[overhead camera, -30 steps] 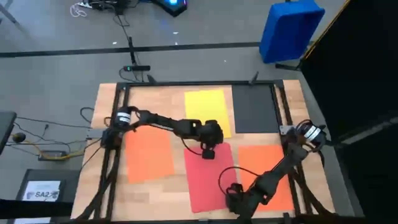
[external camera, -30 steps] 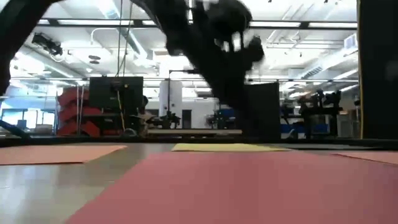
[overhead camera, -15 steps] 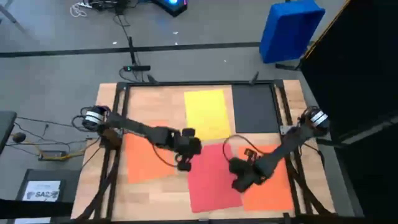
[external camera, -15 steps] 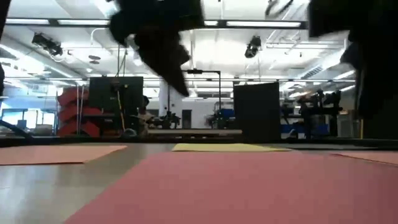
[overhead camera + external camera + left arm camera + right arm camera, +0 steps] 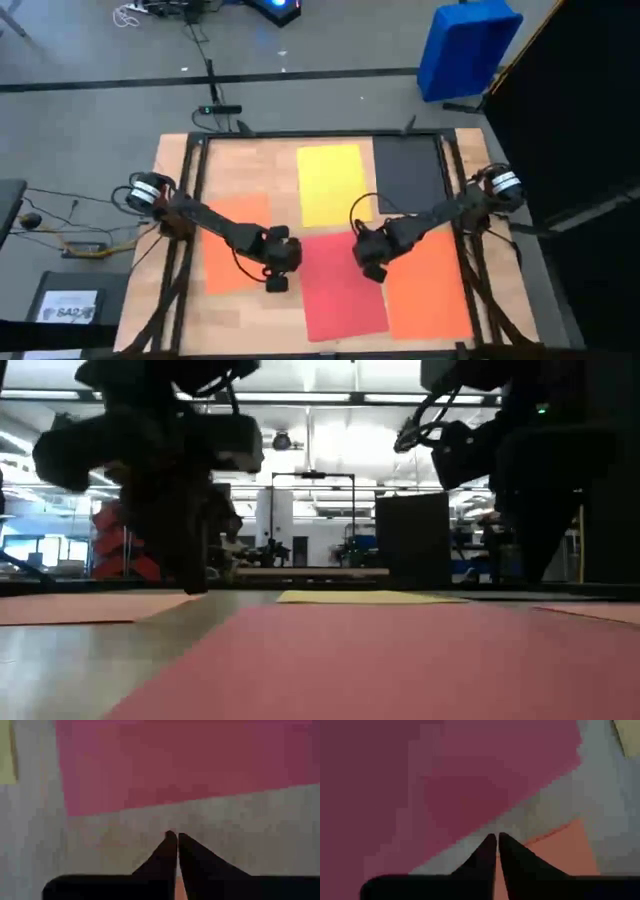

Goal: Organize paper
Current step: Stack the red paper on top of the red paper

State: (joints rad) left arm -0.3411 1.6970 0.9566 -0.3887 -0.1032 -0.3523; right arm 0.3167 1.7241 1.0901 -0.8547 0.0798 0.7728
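Claws flanking the thin flat red paper sheet [image 5: 340, 285]

Left claw [image 5: 276, 283] and right claw [image 5: 370, 270], both pressed together, are hovering at its edges; light, floppy, likely best slid by an edge.

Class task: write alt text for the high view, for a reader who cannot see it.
Five sheets lie flat on a wooden table: yellow, black, red, two orange. The left gripper and right gripper flank the red sheet.
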